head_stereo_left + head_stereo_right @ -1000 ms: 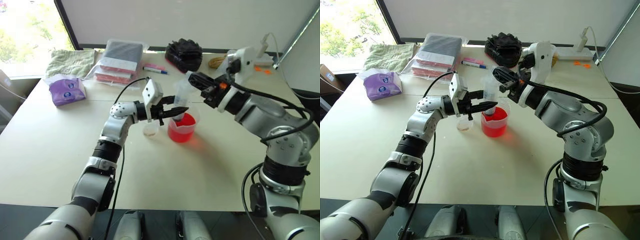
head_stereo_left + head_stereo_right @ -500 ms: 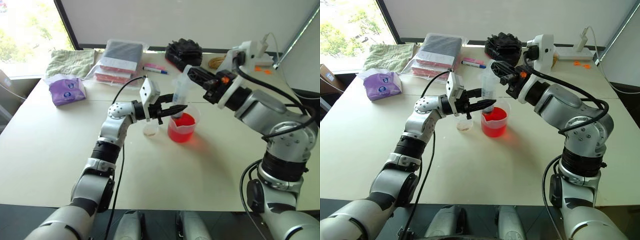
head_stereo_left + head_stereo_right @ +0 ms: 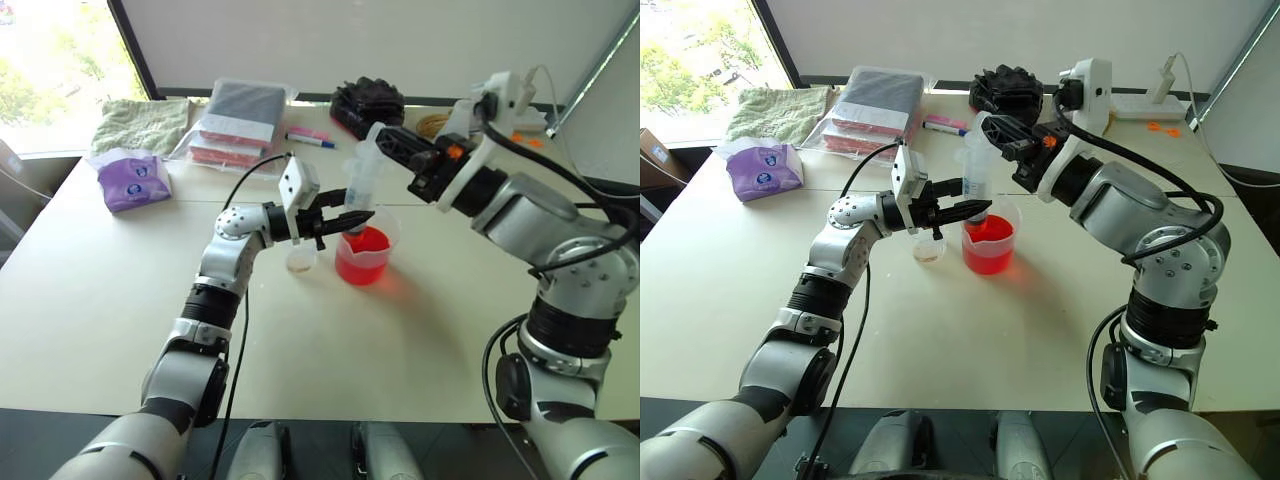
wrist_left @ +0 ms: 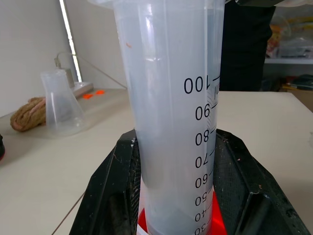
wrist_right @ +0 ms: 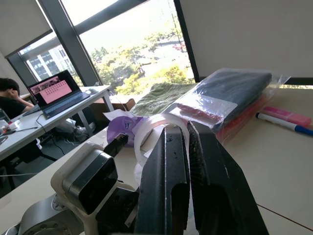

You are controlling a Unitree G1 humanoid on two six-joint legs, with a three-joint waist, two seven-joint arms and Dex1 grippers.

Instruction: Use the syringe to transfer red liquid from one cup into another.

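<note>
A: Red liquid (image 3: pixel 361 255) is sitting in the wide beaker (image 3: pixel 365 250) near the middle of the table (image 3: pixel 90 290). Where is the syringe (image 3: pixel 362 180) standing?

B: It is rising nearly upright out of that beaker, its top leaning toward one o'clock, its lower end over the liquid. The left gripper (image 3: pixel 345 220) is reaching in from nine o'clock, its fingers clamping the barrel low down.

A: And the right gripper (image 3: pixel 392 143)?

B: It is coming in from three o'clock at the syringe's top, fingers pressed together on the white plunger (image 5: pixel 155 128) rim.

A: Where is the small cup (image 3: pixel 301 260) sitting?

B: Just beside the beaker, at its nine o'clock, under the left wrist.

A: Anything else lying about?

B: A purple packet (image 3: pixel 133 180) and green towel (image 3: pixel 143 123) are lying toward ten o'clock, bagged boxes (image 3: pixel 238 122) and a marker (image 3: pixel 311 141) at twelve.
</note>
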